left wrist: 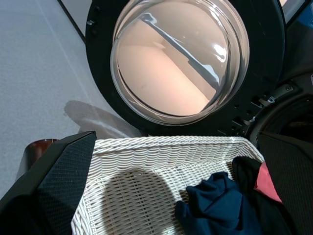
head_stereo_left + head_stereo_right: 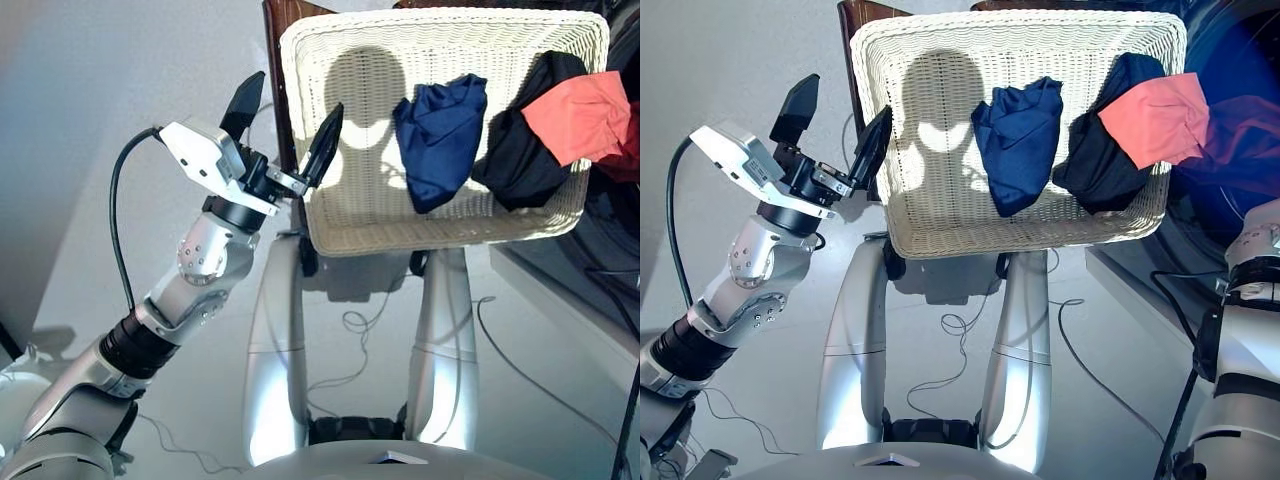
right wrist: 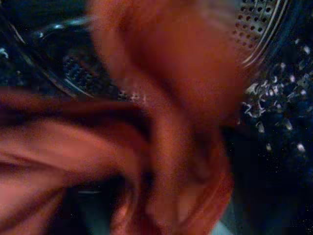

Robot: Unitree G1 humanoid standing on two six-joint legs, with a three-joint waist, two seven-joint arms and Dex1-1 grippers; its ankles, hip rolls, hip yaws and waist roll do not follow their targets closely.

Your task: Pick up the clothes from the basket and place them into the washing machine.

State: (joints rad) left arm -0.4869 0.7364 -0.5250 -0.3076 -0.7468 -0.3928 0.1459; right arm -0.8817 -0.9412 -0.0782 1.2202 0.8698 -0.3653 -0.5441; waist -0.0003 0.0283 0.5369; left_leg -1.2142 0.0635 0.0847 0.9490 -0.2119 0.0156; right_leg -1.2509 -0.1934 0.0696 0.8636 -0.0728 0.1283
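Left end effector (image 2: 283, 125) hovers with fingers apart beside the basket (image 2: 350, 215); the right one's state is hidden behind coral-red cloth (image 3: 161, 122).

One basket (image 2: 350, 215) is showing, and three garments are lying in it: one navy (image 2: 440, 140) near the middle, one black (image 2: 530, 150) toward the basket's right end, and one coral-red (image 2: 580, 115) draped over the black one at that right rim. One washer door (image 1: 178, 58) is standing open beyond the basket. One pincer (image 2: 283, 120), the left, is hovering at the basket's left rim, its two fingers spread apart.
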